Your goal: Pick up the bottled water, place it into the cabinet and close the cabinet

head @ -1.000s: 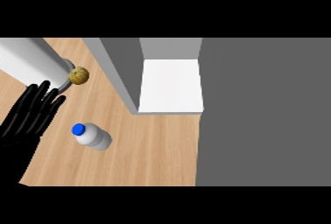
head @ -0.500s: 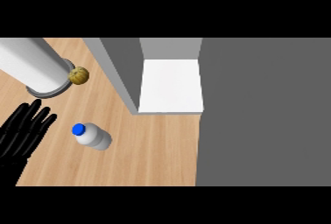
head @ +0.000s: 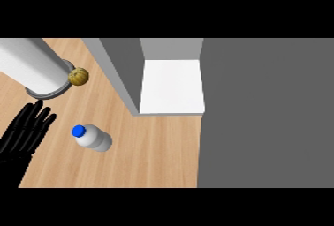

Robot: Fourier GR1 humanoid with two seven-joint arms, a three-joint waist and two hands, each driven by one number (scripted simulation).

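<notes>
The bottle is standing upright on the wooden worktop, with its blue cap on top. The left hand is showing at the left edge, fingers spread wide and straight, pointing up and slightly right; it is holding nothing and sitting just beside the bottle without touching it. The right hand is not showing in the head view.

Above the left hand, a large white cylinder is standing on a grey round base, and a small yellow-brown round thing is sitting just beside that base on its right. To the right of the bottle, the cabinet is standing open, its white inner shelf showing. A plain grey surface is filling the right side of the view.
</notes>
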